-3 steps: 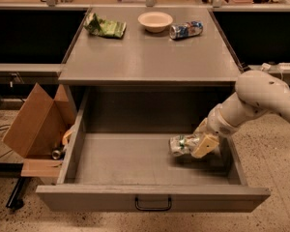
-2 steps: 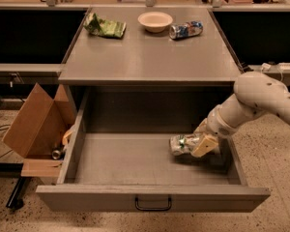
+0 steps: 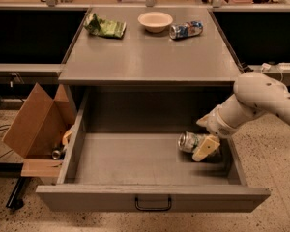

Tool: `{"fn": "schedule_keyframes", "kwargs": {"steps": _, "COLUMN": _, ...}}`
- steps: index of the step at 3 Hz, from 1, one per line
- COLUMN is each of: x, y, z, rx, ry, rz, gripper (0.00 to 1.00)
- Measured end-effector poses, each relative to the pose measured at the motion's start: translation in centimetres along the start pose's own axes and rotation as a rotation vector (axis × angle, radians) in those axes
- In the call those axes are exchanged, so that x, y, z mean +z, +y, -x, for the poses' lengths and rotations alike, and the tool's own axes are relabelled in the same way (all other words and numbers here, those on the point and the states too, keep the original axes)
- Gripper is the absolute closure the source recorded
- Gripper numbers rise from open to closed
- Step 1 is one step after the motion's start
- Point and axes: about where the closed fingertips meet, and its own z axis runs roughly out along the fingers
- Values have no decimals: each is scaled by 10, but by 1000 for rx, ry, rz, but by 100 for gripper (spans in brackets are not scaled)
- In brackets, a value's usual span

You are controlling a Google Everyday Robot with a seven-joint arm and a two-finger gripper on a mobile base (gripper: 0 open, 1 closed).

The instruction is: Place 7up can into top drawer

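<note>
Rounded white arm point(image 3: 261, 96), small dark dots, cream pincer point(image 3: 201, 146) inside top drawer point(image 3: 96, 197)

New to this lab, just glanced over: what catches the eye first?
The grey top drawer, pulled wide open in front, with the white arm reaching in from the right and its tool at the 7up can lying on its side by the right wall. Behind, the countertop holds a bowl, a blue-and-silver can and a green bag.
</note>
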Motion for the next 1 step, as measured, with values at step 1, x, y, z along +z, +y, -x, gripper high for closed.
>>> {"fn": "schedule_keyframes", "kwargs": {"steps": 1, "x": -13, "y": -4, "z": 2, "rx": -15, "ry": -12, "rz": -31, "gripper": 0}}
